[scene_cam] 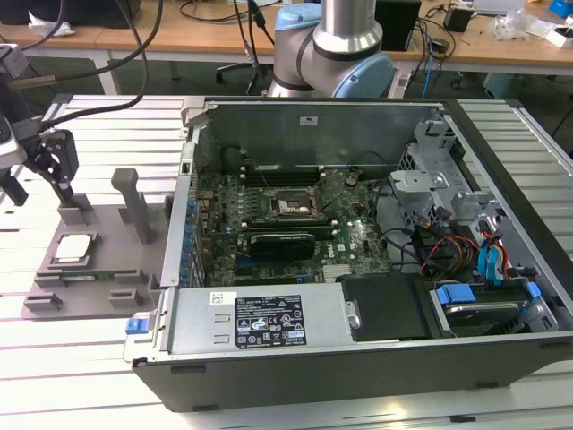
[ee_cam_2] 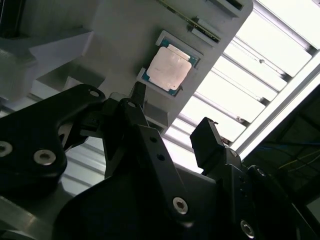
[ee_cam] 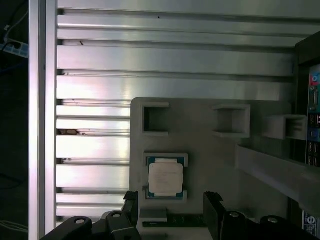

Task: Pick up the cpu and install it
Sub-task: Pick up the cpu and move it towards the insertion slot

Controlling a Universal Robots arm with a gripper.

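Observation:
The cpu [scene_cam: 73, 248], a flat silvery square chip, lies in a recess of the grey plastic tray [scene_cam: 107, 278] at the exterior view's left. It also shows as cpu [ee_cam: 165, 179] in the first wrist view and cpu [ee_cam_2: 169, 68] in the second wrist view. My gripper [scene_cam: 40, 190] hangs above and slightly behind the tray, apart from the chip. In both wrist views the gripper [ee_cam: 171, 202] [ee_cam_2: 172, 117] stands open, its black fingers [ee_cam_2: 207, 140] spread wide with nothing between them. The black motherboard socket [scene_cam: 291, 208] sits inside the open computer case.
The open computer case [scene_cam: 358, 349] fills the middle and the exterior view's right, with drive bays and cables [scene_cam: 448, 242]. Upright grey posts [scene_cam: 136, 202] rise from the tray. The arm's base [scene_cam: 336, 54] stands behind the case. All rests on a slatted aluminium table [ee_cam: 170, 60].

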